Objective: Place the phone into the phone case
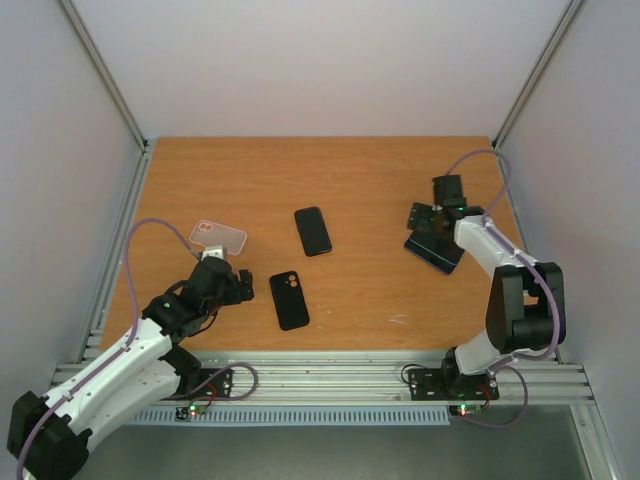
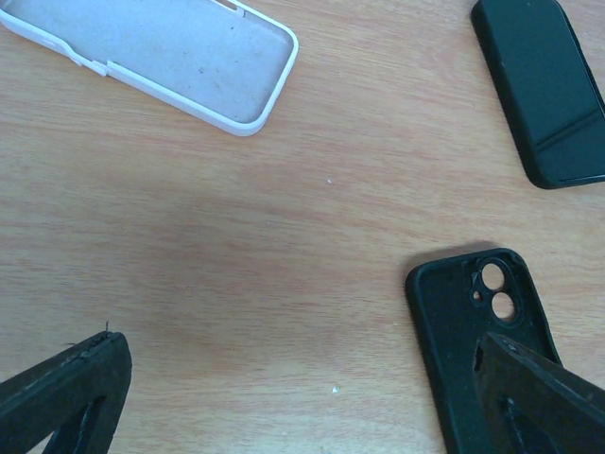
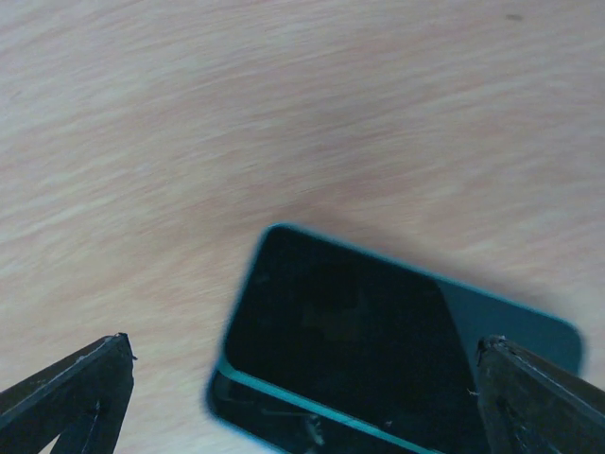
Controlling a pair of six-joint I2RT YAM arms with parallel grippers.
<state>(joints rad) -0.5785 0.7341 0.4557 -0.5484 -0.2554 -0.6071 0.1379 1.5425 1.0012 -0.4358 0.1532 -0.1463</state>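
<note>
Orange-brown wood-grain tabletop point(image 2: 236, 265): smooth, matt. Pale translucent plastic phone case point(image 2: 180, 52): dull, speckled inside. Black plastic phone case point(image 2: 463, 322): matt. Black slab phone point(image 2: 548, 85): glossy. Teal-edged dark phone point(image 3: 378, 331): glassy, reflective screen.

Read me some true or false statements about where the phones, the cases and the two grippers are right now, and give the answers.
1. The black case is empty, with its camera cutout showing. True.
2. The left gripper holds the white case. False: it is open and holds nothing; the white case lies on the table, apart from it.
3. A teal-edged phone lies below the right gripper. True.
4. The black phone sits inside the black case. False: it lies on the table, apart from the case.
5. The right gripper is shut. False: its fingers stand wide open.
</note>
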